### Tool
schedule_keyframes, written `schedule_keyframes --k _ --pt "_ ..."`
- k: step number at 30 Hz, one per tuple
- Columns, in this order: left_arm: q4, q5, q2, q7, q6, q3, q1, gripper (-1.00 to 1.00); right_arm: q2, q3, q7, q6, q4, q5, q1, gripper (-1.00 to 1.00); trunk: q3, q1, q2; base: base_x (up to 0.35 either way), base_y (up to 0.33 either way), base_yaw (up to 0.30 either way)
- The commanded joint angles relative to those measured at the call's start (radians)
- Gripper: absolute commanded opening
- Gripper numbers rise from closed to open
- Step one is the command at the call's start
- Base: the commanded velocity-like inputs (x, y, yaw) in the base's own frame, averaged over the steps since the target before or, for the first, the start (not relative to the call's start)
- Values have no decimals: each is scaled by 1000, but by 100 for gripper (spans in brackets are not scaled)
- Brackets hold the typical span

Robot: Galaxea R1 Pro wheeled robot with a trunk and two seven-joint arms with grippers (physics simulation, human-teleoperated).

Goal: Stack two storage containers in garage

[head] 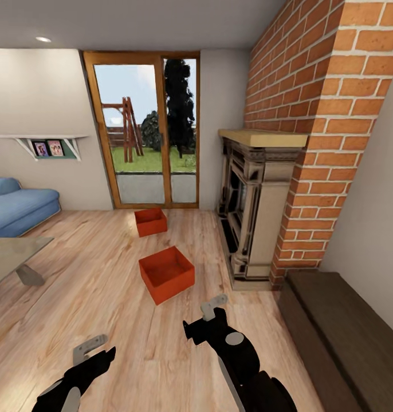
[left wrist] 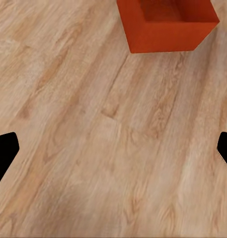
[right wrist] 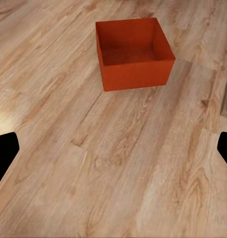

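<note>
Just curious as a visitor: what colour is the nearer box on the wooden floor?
Orange-red all over; the nearer storage container shows best in the right wrist view.

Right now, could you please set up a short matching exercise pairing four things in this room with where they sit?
Things:
1. nearer container
2. farther container
3. sofa
4. fireplace

Places:
A. by the glass doors
B. at the brick wall
C. mid-floor, ahead of the right gripper
D. far left

Pairs: 1-C, 2-A, 3-D, 4-B
</note>
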Motion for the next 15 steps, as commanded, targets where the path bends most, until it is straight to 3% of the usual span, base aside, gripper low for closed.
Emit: schedule_keyframes --k 1,15 --pt "0 0 0 0 0 0 0 100 0 0 0 -1 0 0 0 100 0 0 0 337 -153 25" --pt "7 0 0 0 0 0 0 100 0 -1 2 0 -1 0 0 100 0 0 0 320 -177 1"
